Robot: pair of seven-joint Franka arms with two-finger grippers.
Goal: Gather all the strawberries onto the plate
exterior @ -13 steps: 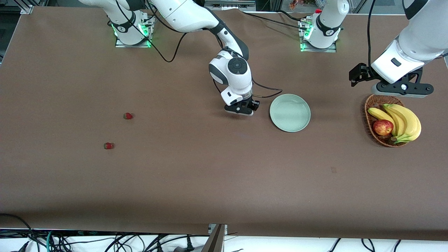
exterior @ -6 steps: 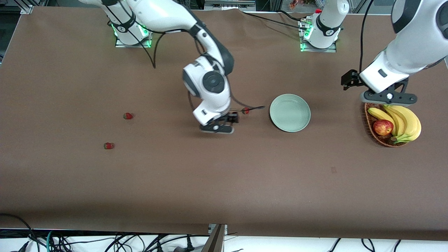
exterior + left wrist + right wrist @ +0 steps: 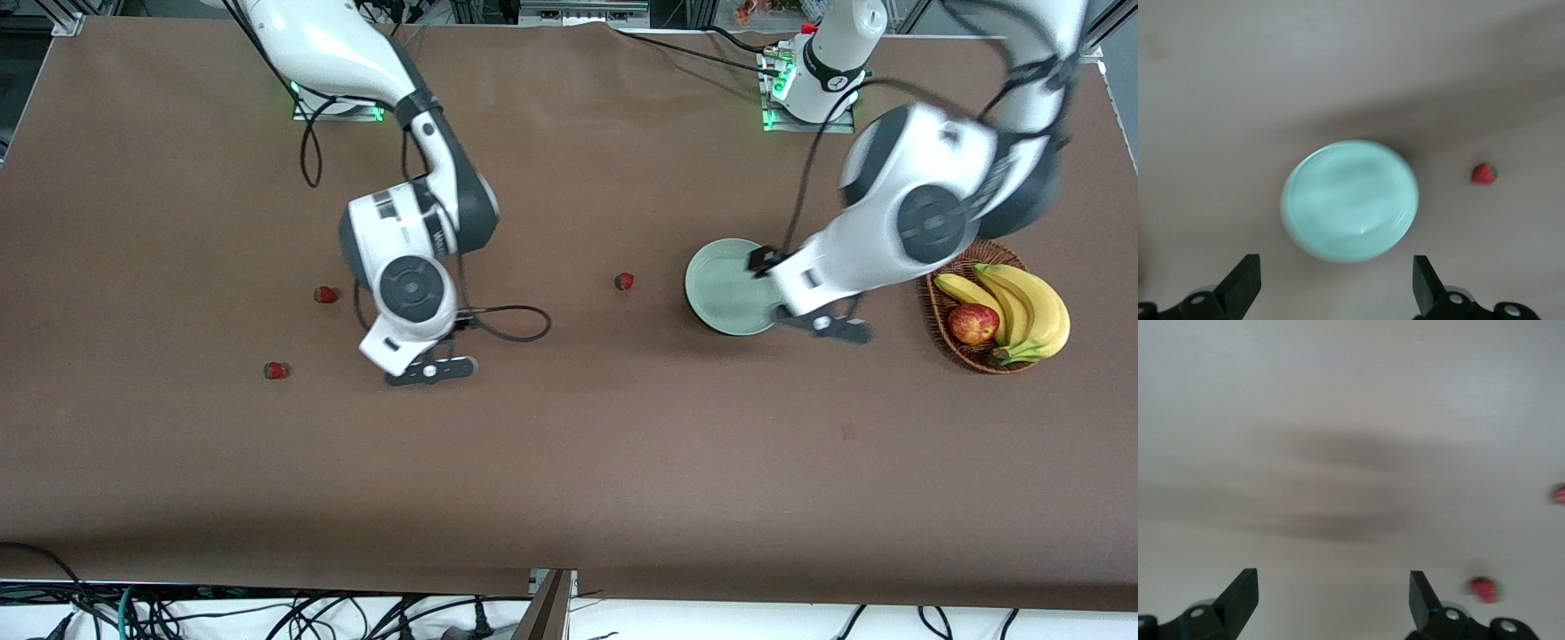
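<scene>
No strawberries collected, round pale mint-green plate (image 3: 731, 286) bare.
All three tiny red strawberries lie on the brown table: one (image 3: 624, 282) just beside the plate, two (image 3: 326, 294) (image 3: 276, 370) toward the right arm's end. Right gripper (image 3: 430, 371) is over the table near those two, fingers spread, empty. Left gripper (image 3: 822, 325) is over the plate's rim, fingers spread, empty.

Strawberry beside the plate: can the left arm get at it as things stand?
Probably yes. The strawberry sits alone on bare table beside the plate, toward the right arm's end. The left gripper hangs at the plate's edge, jaws open and empty, with nothing between them.
</scene>
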